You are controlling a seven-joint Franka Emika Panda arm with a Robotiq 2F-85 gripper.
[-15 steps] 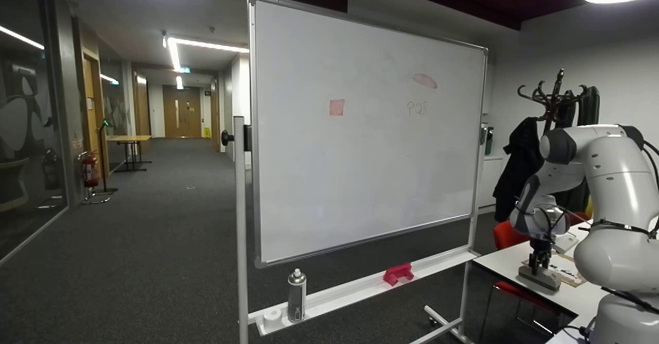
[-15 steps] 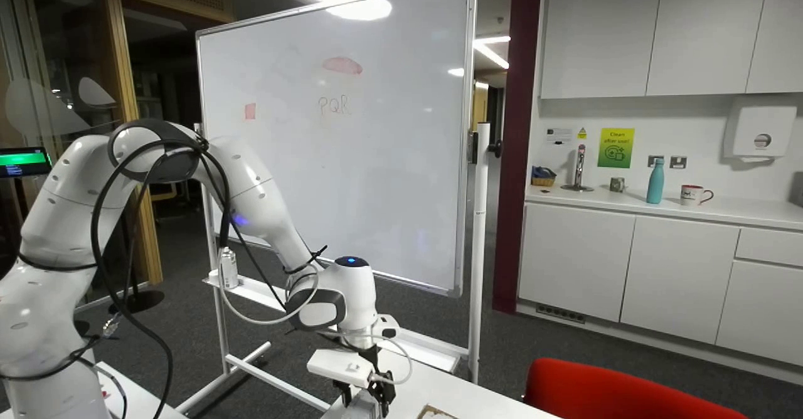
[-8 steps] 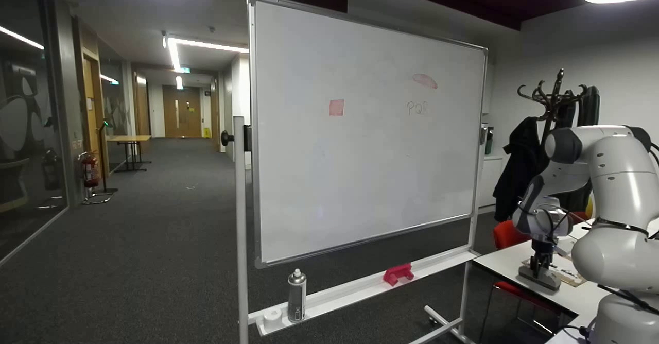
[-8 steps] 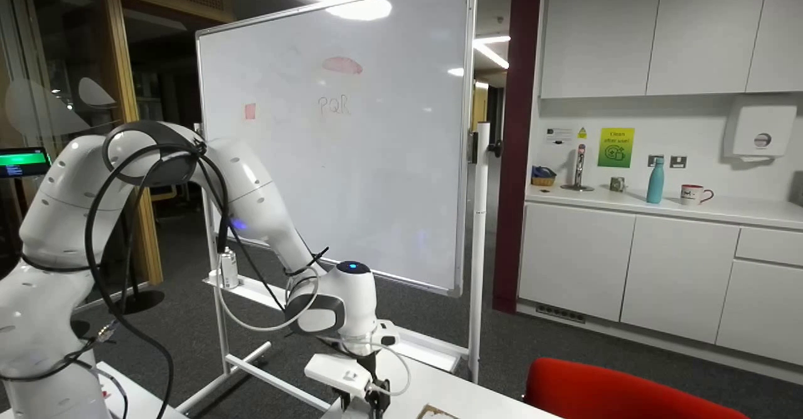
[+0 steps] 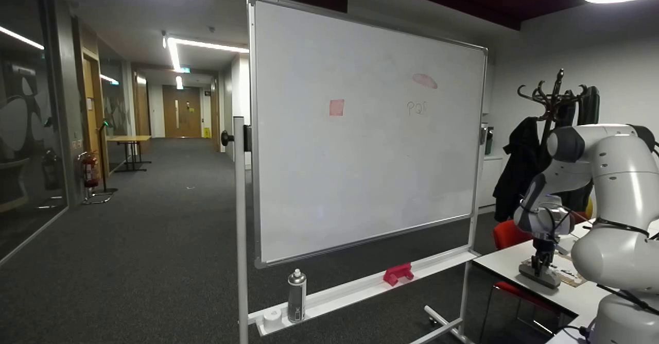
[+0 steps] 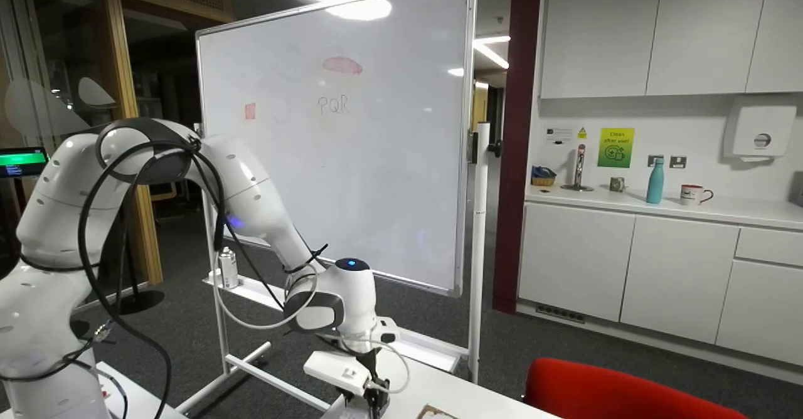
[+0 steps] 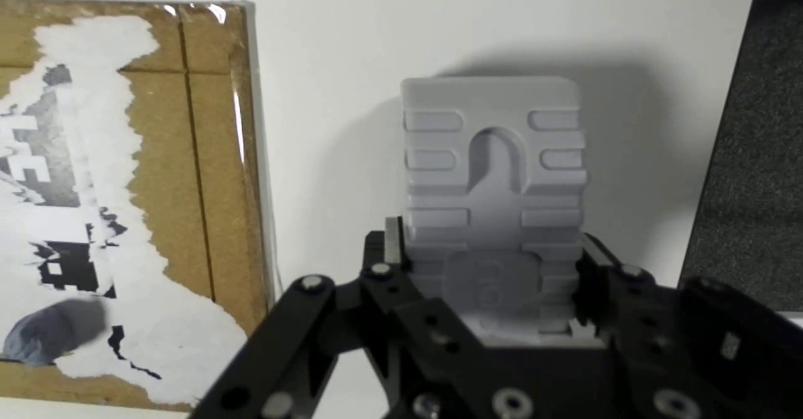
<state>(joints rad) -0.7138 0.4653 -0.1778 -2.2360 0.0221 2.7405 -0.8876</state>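
A grey ridged block (image 7: 492,199), which looks like a board eraser, lies on the white table. My gripper (image 7: 492,246) is shut on it in the wrist view, with one dark finger against each long side. The block's near end is partly covered by the gripper's body. In an exterior view the gripper (image 5: 539,265) points straight down over the middle of the block (image 5: 550,281), which appears to rest on the tabletop. Only the upper part of the gripper (image 6: 362,399) shows at the bottom of an exterior view, where the block is mostly cut off.
Beside the block lies cardboard (image 7: 216,218) with torn paper and a grey lump (image 7: 34,337). The table edge drops off on the other side. A whiteboard (image 5: 360,179) bears red patches and "PQR"; its tray (image 5: 350,295) holds a spray can (image 5: 297,300) and a red holder (image 5: 398,274). A red chair (image 6: 615,387) stands near.
My gripper's jaws have come together onto the sides of the grey block. The arm has shifted slightly; the block itself has hardly moved.
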